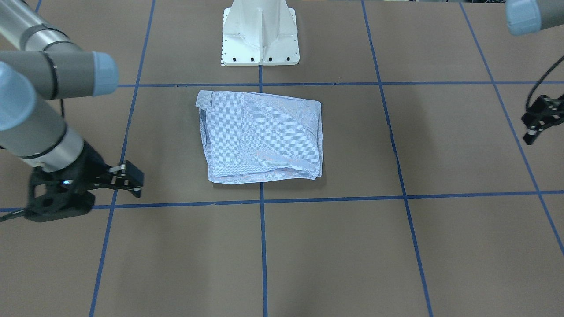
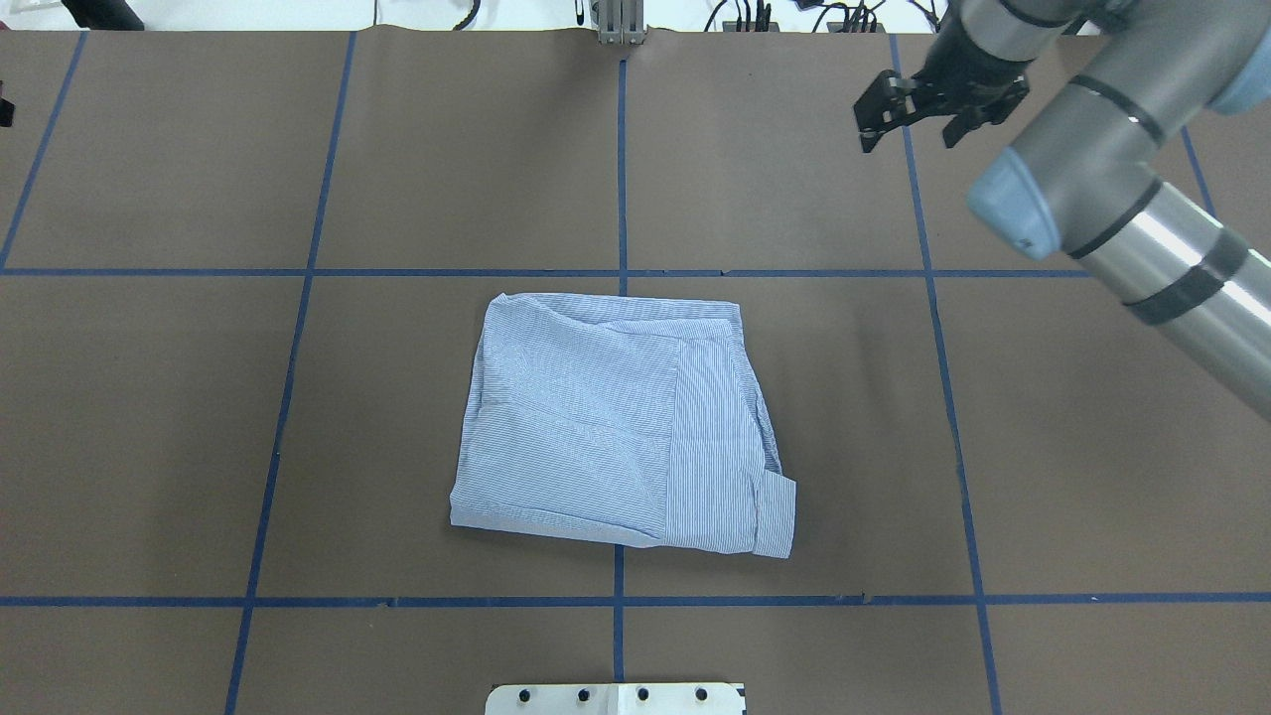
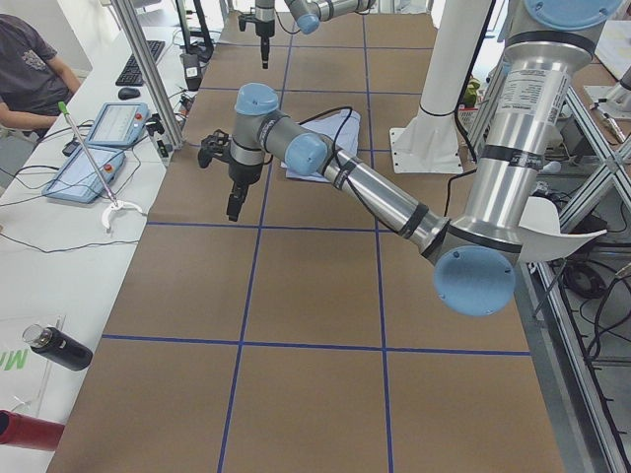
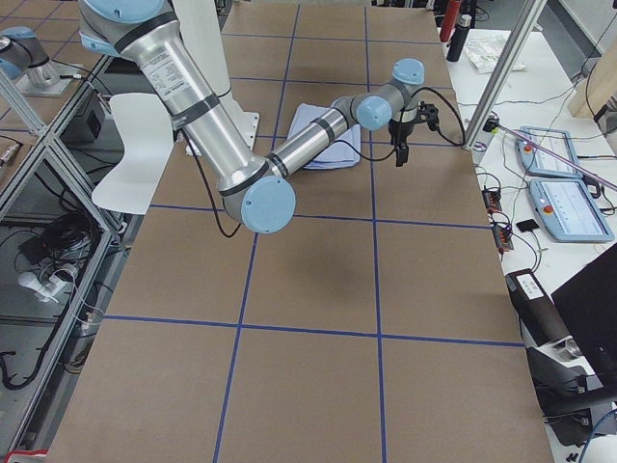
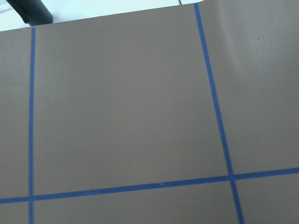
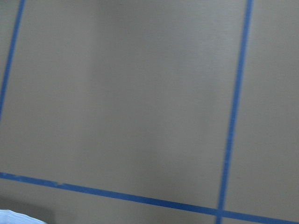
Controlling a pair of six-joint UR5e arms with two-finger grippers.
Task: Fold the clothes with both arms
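Since the shirt lies folded in a compact rectangle at the centre of the worktop, well apart from both tools, the folding looks done; best route them wide of it. The right tool hangs spread, empty; the left tool is empty too, but whether it is spread I cannot tell.

Folded shirt sat mid-table, and bare brown table showed on all four sides of it. White pedestal base stood near the shirt's robot-side edge with a narrow gap between them, not touching. Right gripper hung over the far right squares with its fingers apart, well apart from the shirt. Its forearm crossed above the table's right side. Left gripper hung well off to the left of the shirt. Frame post stood at the operators' edge.
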